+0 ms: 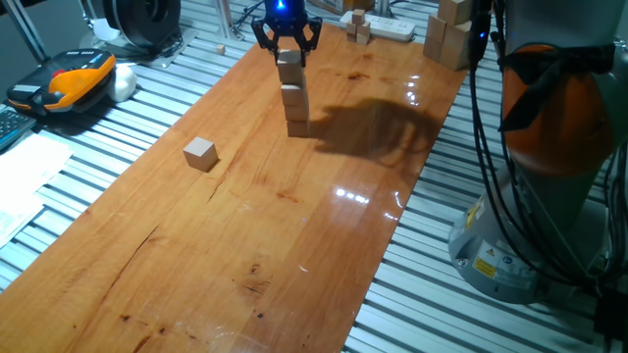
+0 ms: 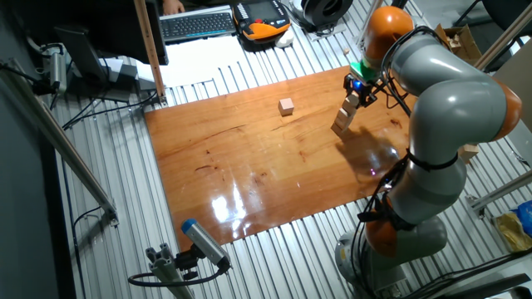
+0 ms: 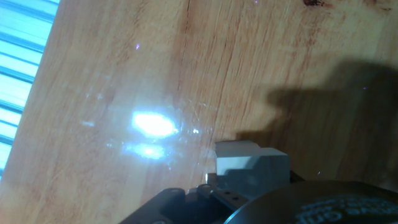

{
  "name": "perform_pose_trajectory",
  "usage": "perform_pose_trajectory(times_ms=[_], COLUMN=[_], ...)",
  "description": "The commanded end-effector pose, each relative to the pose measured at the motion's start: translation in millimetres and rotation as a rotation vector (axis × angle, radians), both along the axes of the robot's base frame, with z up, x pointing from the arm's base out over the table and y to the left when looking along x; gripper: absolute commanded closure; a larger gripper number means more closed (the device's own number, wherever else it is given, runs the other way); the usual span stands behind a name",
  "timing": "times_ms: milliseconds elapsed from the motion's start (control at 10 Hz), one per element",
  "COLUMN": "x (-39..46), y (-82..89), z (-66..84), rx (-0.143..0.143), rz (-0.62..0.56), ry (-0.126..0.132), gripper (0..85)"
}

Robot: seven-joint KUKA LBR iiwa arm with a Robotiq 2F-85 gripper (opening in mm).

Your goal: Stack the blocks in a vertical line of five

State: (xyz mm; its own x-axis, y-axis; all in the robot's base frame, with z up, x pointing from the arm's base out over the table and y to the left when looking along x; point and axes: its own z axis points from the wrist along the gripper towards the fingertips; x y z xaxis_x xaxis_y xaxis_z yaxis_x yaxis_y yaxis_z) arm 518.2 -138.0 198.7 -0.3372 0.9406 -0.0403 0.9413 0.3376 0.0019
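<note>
Several light-tan wooden blocks stand in a vertical stack (image 1: 294,98) at the far end of the wooden board (image 1: 245,255); the stack also shows in the other fixed view (image 2: 343,120). My gripper (image 1: 288,46) hangs right over the stack's top block (image 1: 288,61), its fingers closed on the block. The other fixed view has the gripper (image 2: 356,93) at the stack's top. One more block (image 1: 200,153) lies alone on the board's left side, well apart (image 2: 287,106). In the hand view the top block (image 3: 249,162) shows at the bottom edge, and the dark fingers show beside it.
Larger pale wooden blocks (image 1: 449,34) and a white power strip (image 1: 388,27) with tiny wooden pieces (image 1: 358,27) lie behind the stack. The robot's base (image 1: 535,226) stands right of the board. An orange-black device (image 1: 69,83) sits at the far left.
</note>
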Motion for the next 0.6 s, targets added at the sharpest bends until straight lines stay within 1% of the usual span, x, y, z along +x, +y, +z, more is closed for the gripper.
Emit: perform_pose_trajectory(times_ms=[0, 200, 500], x=[-1.1, -2.7, -2.7], y=[1.6, 4.0, 6.4], z=[0.0, 0.1, -0.9], rx=[0.000, -0.004, -0.013], rz=[0.000, -0.002, -0.004], ry=[0.000, 0.002, 0.005], gripper=[85.0, 85.0, 85.0])
